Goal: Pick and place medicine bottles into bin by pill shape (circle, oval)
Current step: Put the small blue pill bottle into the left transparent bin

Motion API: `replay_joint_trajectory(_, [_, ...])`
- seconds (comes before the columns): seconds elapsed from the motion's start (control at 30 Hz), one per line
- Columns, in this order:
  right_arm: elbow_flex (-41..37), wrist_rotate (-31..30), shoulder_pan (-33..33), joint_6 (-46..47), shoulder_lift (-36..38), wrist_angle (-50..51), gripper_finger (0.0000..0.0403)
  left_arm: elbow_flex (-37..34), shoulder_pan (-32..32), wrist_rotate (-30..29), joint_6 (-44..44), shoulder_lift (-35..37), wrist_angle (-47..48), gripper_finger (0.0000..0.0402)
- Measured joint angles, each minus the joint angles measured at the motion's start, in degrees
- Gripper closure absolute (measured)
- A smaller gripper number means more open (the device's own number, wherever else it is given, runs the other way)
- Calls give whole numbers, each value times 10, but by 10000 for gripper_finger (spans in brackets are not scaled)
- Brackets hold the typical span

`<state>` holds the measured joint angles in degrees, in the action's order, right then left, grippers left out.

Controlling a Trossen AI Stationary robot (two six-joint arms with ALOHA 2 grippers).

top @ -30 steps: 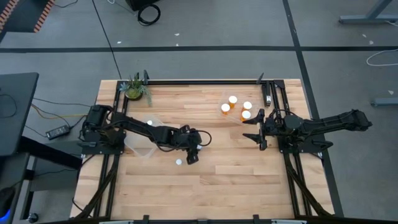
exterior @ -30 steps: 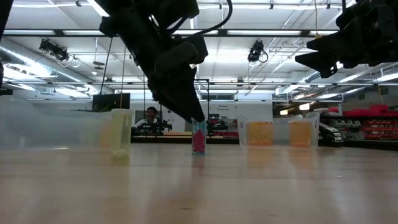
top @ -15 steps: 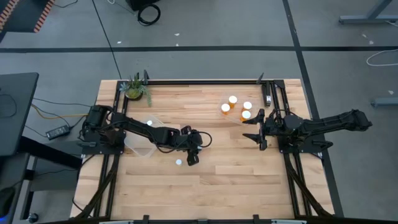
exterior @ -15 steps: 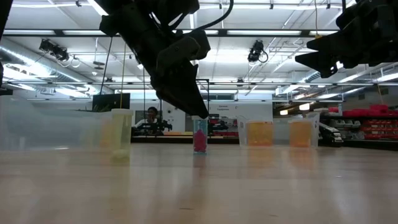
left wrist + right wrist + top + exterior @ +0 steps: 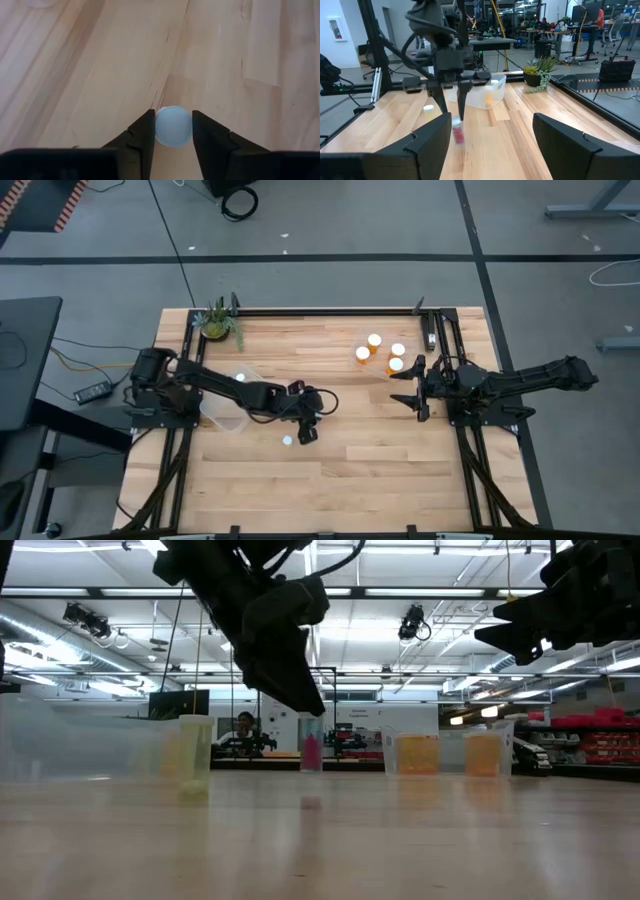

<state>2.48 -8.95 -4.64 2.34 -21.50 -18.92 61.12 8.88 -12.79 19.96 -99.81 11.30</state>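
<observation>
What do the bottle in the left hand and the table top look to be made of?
The bottle in the left hand looks like clear plastic: pink contents show through, under a matte white cap. The table top looks like pale wood planks, with visible grain and seams.

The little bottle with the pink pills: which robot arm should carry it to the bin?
The left arm. Its gripper is already shut on the pink-pill bottle, lifted off the table, with the clear bin close by. The right gripper waits open, far across by the orange bottles.
</observation>
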Motion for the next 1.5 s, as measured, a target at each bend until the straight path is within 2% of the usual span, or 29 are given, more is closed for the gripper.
replay_joint_trajectory(0.37, [0, 0, 0, 0, 0, 0, 116, 0, 0, 27, 64, 62, 123, 289])
replay_joint_trajectory(0.57, [0, 0, 0, 0, 0, 0, 116, 0, -12, -39, 84, 57, 153, 297])
replay_joint_trajectory(0.7, [0, 0, 0, 0, 0, 0, 116, 0, -29, -41, 90, 51, 159, 265])
replay_joint_trajectory(1.03, [0, 0, 0, 0, -1, 0, 116, 0, -48, -40, 78, 16, 183, 151])
replay_joint_trajectory(1.2, [0, 0, 0, 0, -4, 2, 116, 0, -56, -40, 64, -16, 171, 116])
replay_joint_trajectory(1.33, [0, 0, 0, 0, -7, 5, 116, 0, -62, -39, 59, -30, 156, 120])
replay_joint_trajectory(1.5, [0, 0, 0, 0, -6, 5, 116, 0, -65, -39, 52, -31, 141, 158])
